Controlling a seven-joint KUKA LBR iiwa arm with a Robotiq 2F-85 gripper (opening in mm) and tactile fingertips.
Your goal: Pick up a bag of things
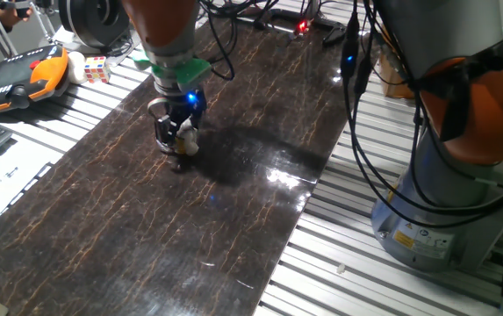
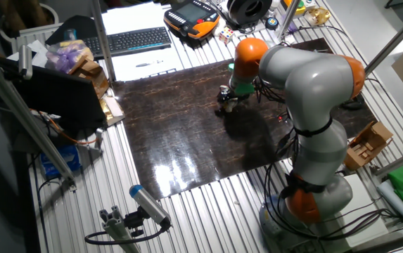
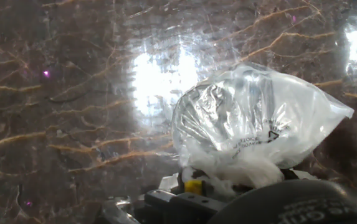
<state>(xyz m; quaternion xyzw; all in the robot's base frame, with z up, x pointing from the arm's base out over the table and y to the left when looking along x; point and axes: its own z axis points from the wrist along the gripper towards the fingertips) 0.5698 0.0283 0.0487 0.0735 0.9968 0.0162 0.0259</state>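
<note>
The bag of things is wrinkly clear plastic with white bits and a small yellow item at its bunched neck. In the hand view it fills the right centre, pressed against my fingers at the bottom edge. In one fixed view my gripper hangs low over the dark marble board with the bag between its open fingers. The fingertips are close to the board; I cannot tell whether the bag touches it. In the other fixed view the gripper is near the board's far side.
A multicoloured puzzle cube and an orange teach pendant lie at the back left. A keyboard sits beyond the board. The arm's base and hanging cables stand at the right.
</note>
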